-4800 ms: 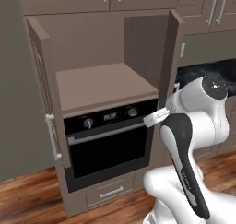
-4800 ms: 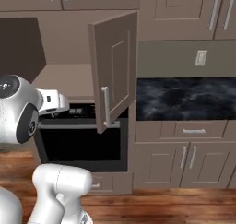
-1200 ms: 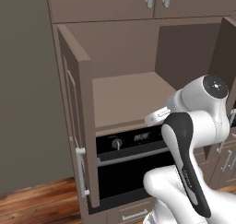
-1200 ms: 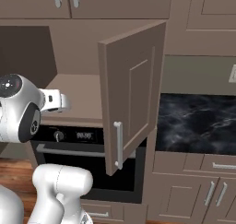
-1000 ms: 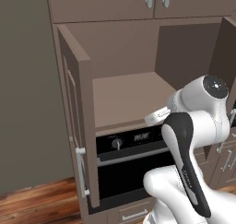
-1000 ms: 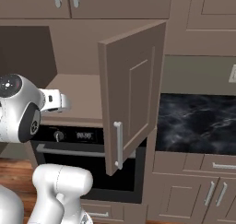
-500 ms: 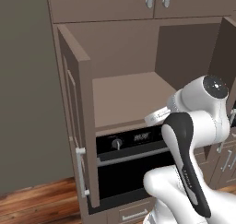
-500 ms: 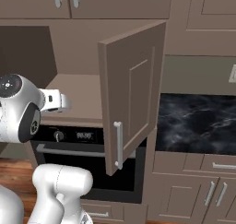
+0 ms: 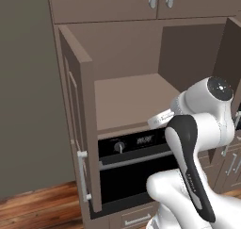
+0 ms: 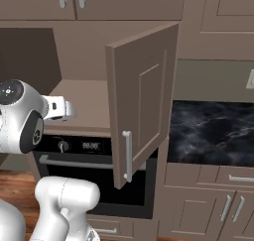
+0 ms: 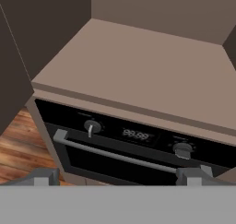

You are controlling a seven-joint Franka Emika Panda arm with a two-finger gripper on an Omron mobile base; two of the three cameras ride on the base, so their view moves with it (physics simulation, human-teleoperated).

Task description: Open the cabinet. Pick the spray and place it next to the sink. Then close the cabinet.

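The cabinet sits in the middle of the left base view with both doors swung wide open; its left door takes up the left-centre of that frame, and the right door stands in the middle of the right base view. Inside it's just a plain tan shelf, filling the upper half of the hand view. Can't spot the spray anywhere. Right below the shelf is the black oven, with knobs and a silver bar handle. The gripper is spread wide, holding nothing, with its fingertips at the bottom corners of the hand view.
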